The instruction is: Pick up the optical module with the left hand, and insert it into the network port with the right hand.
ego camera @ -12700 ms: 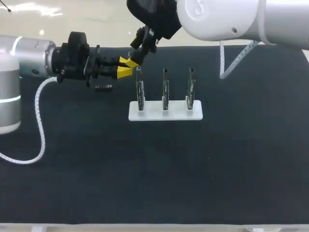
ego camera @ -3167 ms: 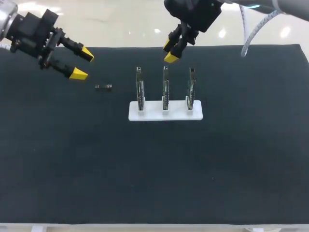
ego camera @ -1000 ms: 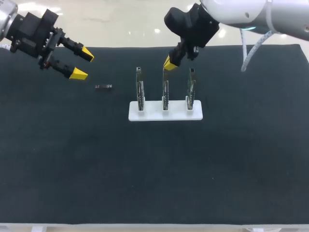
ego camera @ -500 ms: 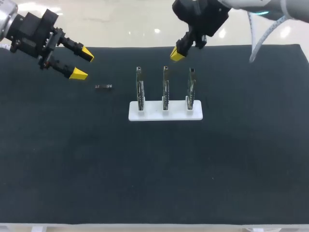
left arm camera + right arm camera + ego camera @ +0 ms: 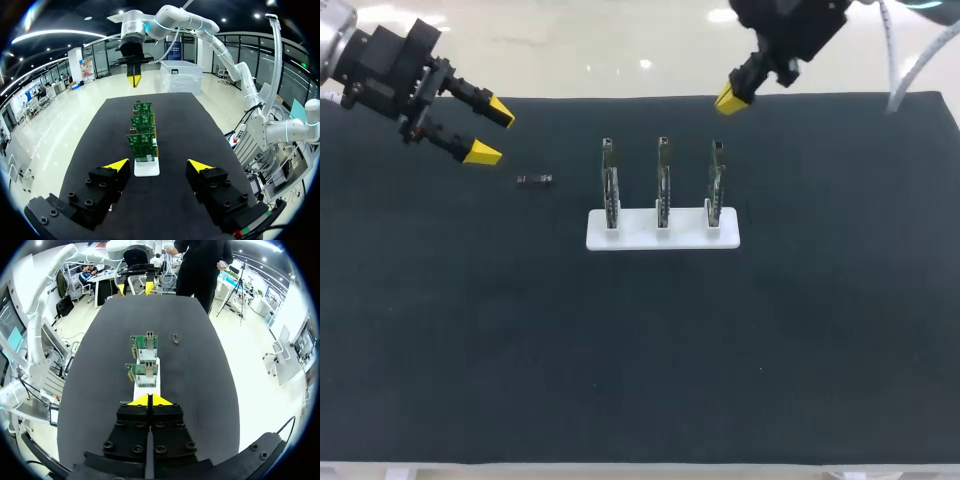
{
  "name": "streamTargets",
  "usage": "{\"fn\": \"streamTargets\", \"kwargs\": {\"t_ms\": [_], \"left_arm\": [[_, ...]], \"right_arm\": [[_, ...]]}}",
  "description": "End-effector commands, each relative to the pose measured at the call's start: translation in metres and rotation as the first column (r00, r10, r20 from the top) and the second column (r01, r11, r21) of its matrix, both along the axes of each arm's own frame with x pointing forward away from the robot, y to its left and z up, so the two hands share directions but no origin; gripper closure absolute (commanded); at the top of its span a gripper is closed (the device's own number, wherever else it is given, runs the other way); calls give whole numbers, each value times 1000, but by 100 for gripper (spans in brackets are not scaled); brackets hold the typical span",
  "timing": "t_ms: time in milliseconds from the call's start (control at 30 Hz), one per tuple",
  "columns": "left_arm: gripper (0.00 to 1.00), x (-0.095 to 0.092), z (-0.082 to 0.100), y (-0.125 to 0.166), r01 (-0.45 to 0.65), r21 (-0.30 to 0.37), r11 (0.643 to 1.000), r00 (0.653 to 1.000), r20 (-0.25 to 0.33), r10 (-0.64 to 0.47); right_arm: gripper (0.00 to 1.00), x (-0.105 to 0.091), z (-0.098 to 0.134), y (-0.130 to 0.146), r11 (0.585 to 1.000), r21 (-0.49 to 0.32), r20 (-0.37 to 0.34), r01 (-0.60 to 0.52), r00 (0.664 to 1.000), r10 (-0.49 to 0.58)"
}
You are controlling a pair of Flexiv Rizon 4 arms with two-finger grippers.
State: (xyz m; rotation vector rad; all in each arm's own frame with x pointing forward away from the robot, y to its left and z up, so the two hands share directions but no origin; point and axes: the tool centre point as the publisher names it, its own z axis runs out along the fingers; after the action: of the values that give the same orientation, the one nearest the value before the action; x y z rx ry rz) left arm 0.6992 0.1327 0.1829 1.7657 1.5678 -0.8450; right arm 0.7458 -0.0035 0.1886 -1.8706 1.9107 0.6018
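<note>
Both of the task's two steps are done for one module, as far as these views show. Another small dark oblong optical module [image 5: 534, 180] lies flat on the black table mat [image 5: 640, 350], in no one's grasp. It sits between the left gripper [image 5: 490, 132] and the nearest of the three upright green circuit boards [image 5: 663, 185], touching neither. The boards stand in a row on a flat white plastic base [image 5: 663, 230] near the middle of the mat.

The left gripper hangs above the mat's far left corner with its yellow-tipped fingers spread wide and nothing between them. From its own wrist camera the left gripper [image 5: 159, 165] looks straight down the row of boards [image 5: 142, 145]. The module does not show there, so I judge the gripper is not lined up on it.

The right gripper [image 5: 732, 98] is up over the far edge of the mat, behind the rightmost board. Its fingers are pressed together on nothing, as its own view of the right gripper [image 5: 150, 400] confirms. That view also shows the module [image 5: 175, 338] lying beside the farthest board.

Everything is left to do for the module on the mat (pickup, transfer to the right arm, insertion). The network port itself is too small to make out.
</note>
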Motion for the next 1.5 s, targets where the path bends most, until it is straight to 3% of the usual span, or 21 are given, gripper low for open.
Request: {"fn": "streamTargets", "kwargs": {"t_ms": [33, 400, 433, 467, 1500], "left_arm": [[0, 1, 0, 0, 0, 4, 1000, 1000, -1, 0], [0, 1, 0, 0, 0, 4, 1000, 1000, -1, 0], [0, 1, 0, 0, 0, 4, 1000, 1000, -1, 0], [0, 1, 0, 0, 0, 4, 1000, 1000, -1, 0], [0, 2, -1, 1, -3, 16, 1000, 1000, -2, 3]], "right_arm": [[100, -10, 0, -16, 1000, 20, 26, 15, 1000, -15], [100, -7, 1, -29, 997, 36, 49, 62, 997, -63], [24, -7, 1, -29, 997, 36, 49, 62, 997, -63], [0, -7, 1, -29, 997, 36, 49, 62, 997, -63], [0, -7, 1, -29, 997, 36, 49, 62, 997, -63]]}}
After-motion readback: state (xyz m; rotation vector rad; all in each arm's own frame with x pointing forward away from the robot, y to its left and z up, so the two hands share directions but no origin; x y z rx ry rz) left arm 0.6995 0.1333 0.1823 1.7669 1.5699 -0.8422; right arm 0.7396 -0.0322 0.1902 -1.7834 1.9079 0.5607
